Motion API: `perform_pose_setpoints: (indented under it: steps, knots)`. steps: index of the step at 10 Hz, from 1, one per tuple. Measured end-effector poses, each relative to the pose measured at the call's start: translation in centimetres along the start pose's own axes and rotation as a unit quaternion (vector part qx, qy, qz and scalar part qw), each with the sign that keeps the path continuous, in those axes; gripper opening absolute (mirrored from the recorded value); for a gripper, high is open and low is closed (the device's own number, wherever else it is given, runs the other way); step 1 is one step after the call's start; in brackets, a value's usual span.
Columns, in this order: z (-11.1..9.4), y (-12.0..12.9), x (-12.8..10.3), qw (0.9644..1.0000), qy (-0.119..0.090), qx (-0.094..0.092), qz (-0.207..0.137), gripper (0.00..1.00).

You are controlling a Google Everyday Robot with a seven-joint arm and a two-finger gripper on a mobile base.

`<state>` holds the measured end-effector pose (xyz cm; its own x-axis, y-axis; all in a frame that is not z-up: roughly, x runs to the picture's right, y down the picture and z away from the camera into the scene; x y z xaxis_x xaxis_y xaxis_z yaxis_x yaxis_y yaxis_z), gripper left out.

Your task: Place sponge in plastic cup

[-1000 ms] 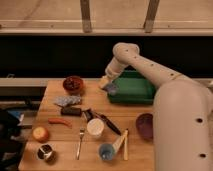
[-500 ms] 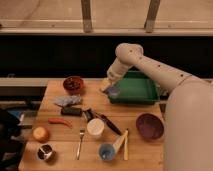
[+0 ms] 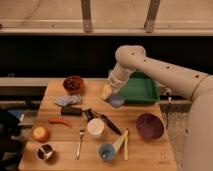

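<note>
Wooden surface (image 3: 150, 152) carries a white plastic cup (image 3: 95, 127) near its middle, and a blue cup (image 3: 106, 150) stands in front of that one. The tool (image 3: 114, 98) hangs over the back part of the surface, just beside the left edge of the green tray (image 3: 142, 92). It is pinching the grey-blue sponge (image 3: 106, 92), which is lifted off the surface and is apart from the white plastic cup.

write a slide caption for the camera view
Gripper holds the sponge above the table, beside the green tray.
</note>
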<state>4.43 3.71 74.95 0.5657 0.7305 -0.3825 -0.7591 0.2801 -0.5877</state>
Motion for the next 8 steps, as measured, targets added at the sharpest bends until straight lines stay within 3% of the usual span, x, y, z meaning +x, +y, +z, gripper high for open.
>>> perform_pose_setpoints:
  steps: [3, 6, 8]
  knots:
    - [0.3, 2.4, 4.4, 0.9976, 0.024, 0.0, 0.065, 0.0]
    - [0.0, 4.9, 9.8, 0.9897, 0.054, -0.002, 0.132, 0.0]
    - [-0.3, 6.3, 11.8, 0.9856, 0.062, 0.0, 0.158, 0.0]
